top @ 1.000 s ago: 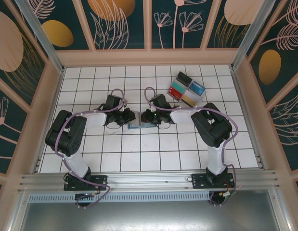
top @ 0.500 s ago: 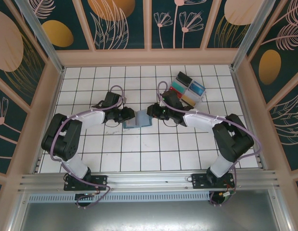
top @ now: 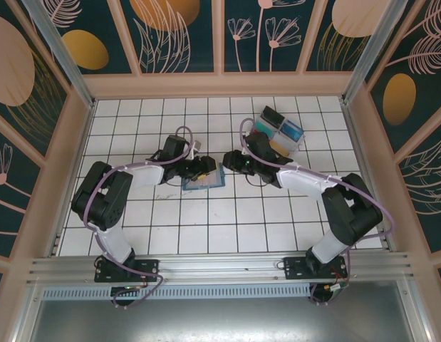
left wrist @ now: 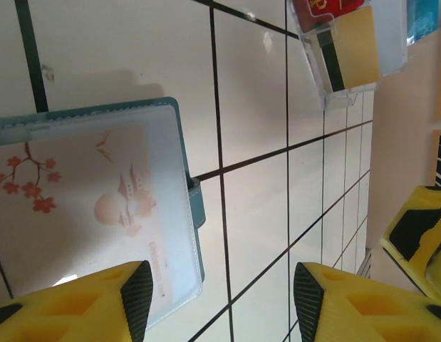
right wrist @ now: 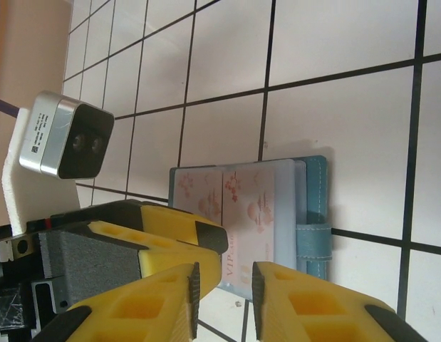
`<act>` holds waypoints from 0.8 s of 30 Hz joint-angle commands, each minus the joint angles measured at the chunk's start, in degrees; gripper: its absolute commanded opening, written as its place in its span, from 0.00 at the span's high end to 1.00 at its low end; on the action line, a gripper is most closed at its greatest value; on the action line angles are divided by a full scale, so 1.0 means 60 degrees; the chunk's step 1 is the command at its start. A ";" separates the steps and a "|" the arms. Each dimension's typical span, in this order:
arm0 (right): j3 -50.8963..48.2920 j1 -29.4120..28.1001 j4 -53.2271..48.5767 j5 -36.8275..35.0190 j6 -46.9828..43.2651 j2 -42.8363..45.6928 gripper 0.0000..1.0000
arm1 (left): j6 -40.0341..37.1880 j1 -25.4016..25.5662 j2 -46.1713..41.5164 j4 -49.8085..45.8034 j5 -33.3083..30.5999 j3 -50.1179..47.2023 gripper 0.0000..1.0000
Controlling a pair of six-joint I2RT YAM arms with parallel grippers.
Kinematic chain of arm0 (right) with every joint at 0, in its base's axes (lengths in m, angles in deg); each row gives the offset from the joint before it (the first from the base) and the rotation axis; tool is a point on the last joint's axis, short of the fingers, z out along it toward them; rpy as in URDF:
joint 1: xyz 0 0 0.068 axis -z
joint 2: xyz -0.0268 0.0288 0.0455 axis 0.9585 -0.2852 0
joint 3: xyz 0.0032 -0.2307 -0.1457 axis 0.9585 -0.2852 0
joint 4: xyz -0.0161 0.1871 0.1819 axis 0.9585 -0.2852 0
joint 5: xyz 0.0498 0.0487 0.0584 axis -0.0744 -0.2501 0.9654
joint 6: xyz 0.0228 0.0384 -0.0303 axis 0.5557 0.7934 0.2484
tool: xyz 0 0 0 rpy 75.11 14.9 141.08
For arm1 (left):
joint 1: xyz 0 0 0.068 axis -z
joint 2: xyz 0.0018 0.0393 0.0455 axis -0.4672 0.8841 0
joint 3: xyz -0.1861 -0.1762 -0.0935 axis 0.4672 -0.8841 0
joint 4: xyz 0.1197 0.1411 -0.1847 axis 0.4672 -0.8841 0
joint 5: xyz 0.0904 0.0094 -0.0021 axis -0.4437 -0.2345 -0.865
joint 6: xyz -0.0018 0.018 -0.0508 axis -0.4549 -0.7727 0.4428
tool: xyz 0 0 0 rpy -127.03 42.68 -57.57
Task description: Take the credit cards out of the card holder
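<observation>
The teal card holder (top: 206,179) lies open on the tiles between both arms. A pale pink credit card (right wrist: 252,206) with blossom print sits inside its clear sleeve, also seen up close as the card (left wrist: 85,206) in the holder (left wrist: 193,206). My left gripper (left wrist: 224,303) hovers low over the holder's edge, jaws wide open and empty; its left finger (left wrist: 138,299) overlaps the sleeve. My right gripper (right wrist: 224,303) is just back from the holder (right wrist: 314,214), jaws a narrow gap apart with nothing between. From above, the left gripper (top: 204,168) and the right gripper (top: 229,161) face each other.
A clear tray (top: 277,130) with coloured compartments stands behind the right arm, its corner (left wrist: 348,50) near the holder. The left gripper's yellow fingers (right wrist: 170,235) and wrist camera (right wrist: 70,142) crowd the holder's left side. White tiled floor (top: 227,235) stretches toward the arm bases.
My left gripper has opened and let go of the holder, which now lies flat. The right gripper has pulled back from it toward the far right.
</observation>
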 commanded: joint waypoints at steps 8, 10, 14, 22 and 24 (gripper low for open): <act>0.1127 -0.0421 -0.0866 0.0024 -0.0513 -0.1337 0.78 | -0.0357 -0.0195 -0.0970 -0.1567 -0.2250 -0.0101 0.53; 0.1396 -0.0499 -0.0984 0.0145 -0.0513 -0.1749 0.80 | -0.0286 -0.0195 -0.0887 -0.1424 -0.2276 -0.0227 0.57; 0.1770 -0.0600 -0.1129 0.0391 -0.0498 -0.2405 0.81 | -0.0083 -0.0195 -0.0494 -0.1154 -0.2144 -0.0287 0.61; 0.1857 -0.0586 -0.1407 0.0269 -0.0432 -0.3207 0.81 | -0.0013 -0.0190 0.0095 -0.1353 -0.2459 -0.0251 0.60; 0.1818 -0.0571 -0.1454 0.0254 -0.0400 -0.3395 0.81 | 0.0048 -0.0195 0.0162 -0.1351 -0.2509 -0.0320 0.59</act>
